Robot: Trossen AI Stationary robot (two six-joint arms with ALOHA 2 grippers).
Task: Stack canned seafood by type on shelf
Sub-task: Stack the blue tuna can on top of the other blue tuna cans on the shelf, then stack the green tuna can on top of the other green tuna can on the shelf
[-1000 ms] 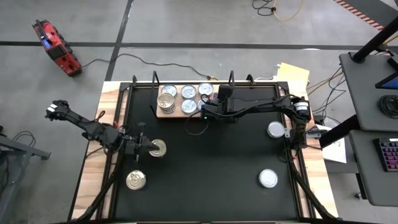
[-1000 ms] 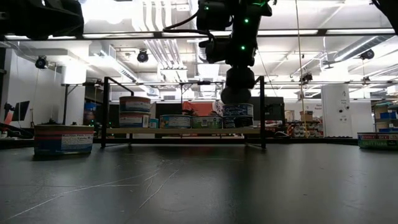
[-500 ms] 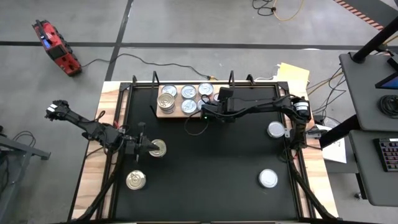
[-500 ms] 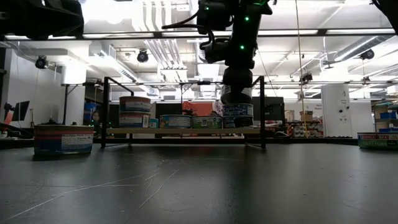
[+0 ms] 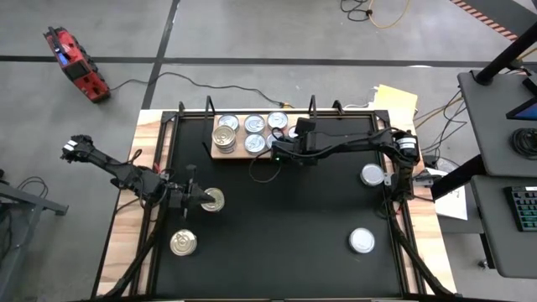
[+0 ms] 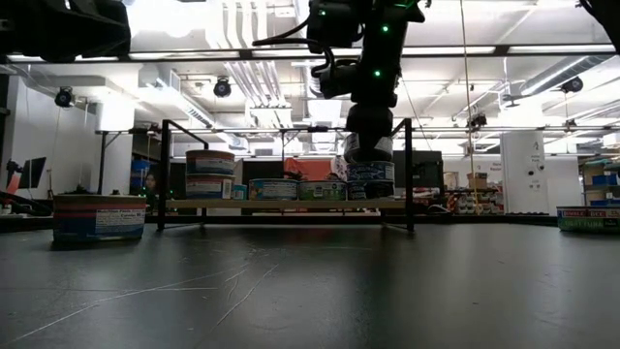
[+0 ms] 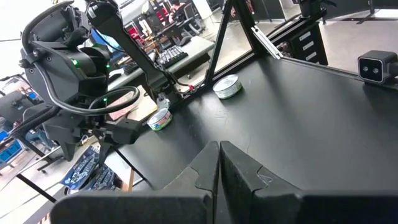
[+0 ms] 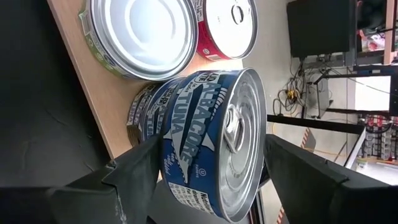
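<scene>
Black tabletop, shelf (image 5: 252, 144) at twelve o'clock: your right gripper (image 8: 205, 163) stands spread around the blue tuna can (image 8: 211, 140) stacked there. Lift straight up, clearing the can without nudging it.

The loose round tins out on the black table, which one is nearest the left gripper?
The gold-topped round tin, right at the left gripper. The other gold-topped tin lies nearer the front edge; two silver-topped tins lie far right.

Silver-topped tins (image 5: 253, 122) are grouped on the light-brown shelf (image 5: 225, 153) at upper centre; four tins (image 5: 362, 241) are scattered over the black surface.
</scene>
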